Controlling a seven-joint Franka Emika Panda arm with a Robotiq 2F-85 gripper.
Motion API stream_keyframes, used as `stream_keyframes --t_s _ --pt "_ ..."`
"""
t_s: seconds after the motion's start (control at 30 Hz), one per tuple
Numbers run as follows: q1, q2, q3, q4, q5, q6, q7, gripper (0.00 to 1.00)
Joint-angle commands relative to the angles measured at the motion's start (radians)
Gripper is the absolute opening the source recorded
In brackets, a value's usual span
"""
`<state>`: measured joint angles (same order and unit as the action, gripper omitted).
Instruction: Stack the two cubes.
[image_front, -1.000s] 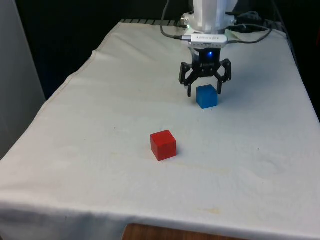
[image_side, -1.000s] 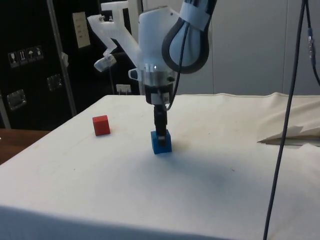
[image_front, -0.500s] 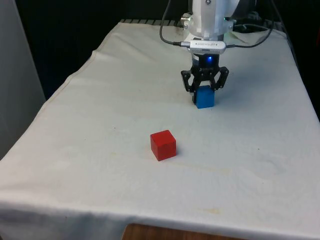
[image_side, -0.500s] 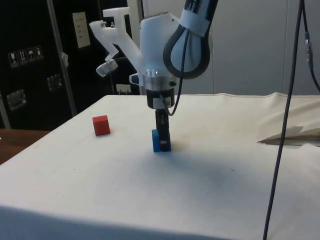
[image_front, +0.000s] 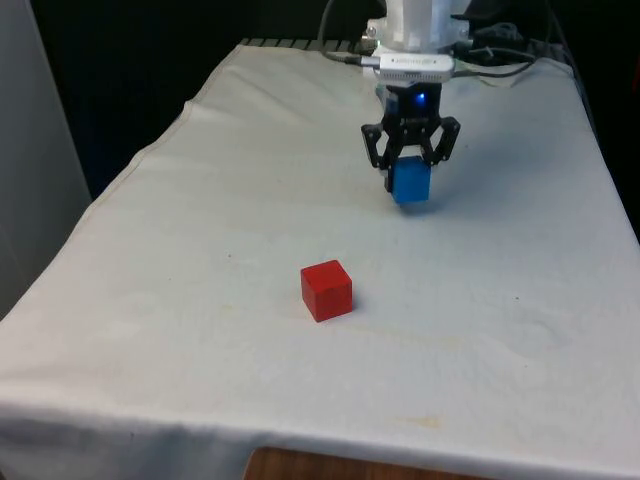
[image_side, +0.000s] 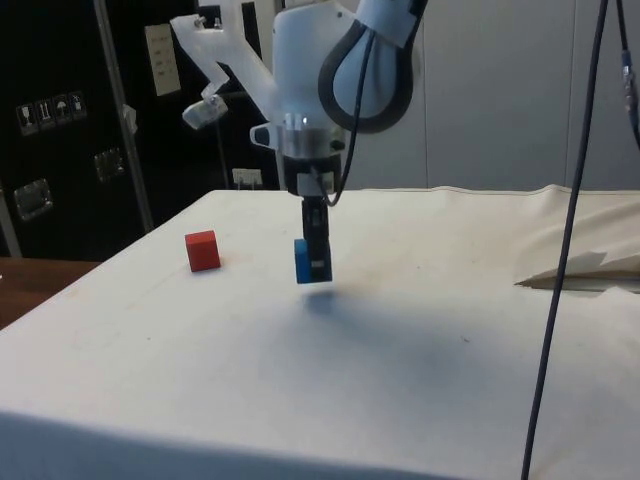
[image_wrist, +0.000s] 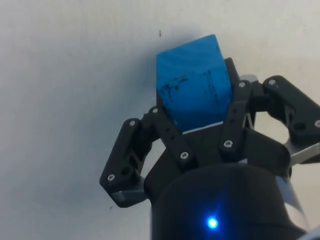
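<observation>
pincer (image_front: 410, 180) clamped on blue cube (image_front: 411, 183), held above table, red cube (image_front: 326, 290) apart

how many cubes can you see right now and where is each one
2. The blue cube is clamped in the gripper, lifted off the cloth. The red cube sits on the cloth, nearer the front camera.

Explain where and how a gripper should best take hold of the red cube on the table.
Grip the red cube across two opposite upright faces, coming straight down from above. It sits flat on the white cloth with its top free, and probably turned slightly, so the fingers should turn to match. The gripper already holds the blue cube.
</observation>
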<state>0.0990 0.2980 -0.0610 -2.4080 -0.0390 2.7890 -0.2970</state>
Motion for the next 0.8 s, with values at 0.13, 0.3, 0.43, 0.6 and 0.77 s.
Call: stream_keyframes --t_s 0.13,0.3,0.43,0.6,0.77 --pt "-0.002 -0.018 0.002 0.026 0.004 -0.041 -0.004 0.00" --pt "-0.004 -0.025 0.000 0.058 0.006 -0.078 -0.005 0.00" --pt "-0.008 -0.023 0.001 0.090 0.011 -0.109 -0.009 0.00" --pt "-0.009 -0.022 0.000 0.115 0.011 -0.135 -0.006 0.00" --pt "-0.010 -0.020 -0.002 0.153 0.011 -0.173 -0.003 0.00"
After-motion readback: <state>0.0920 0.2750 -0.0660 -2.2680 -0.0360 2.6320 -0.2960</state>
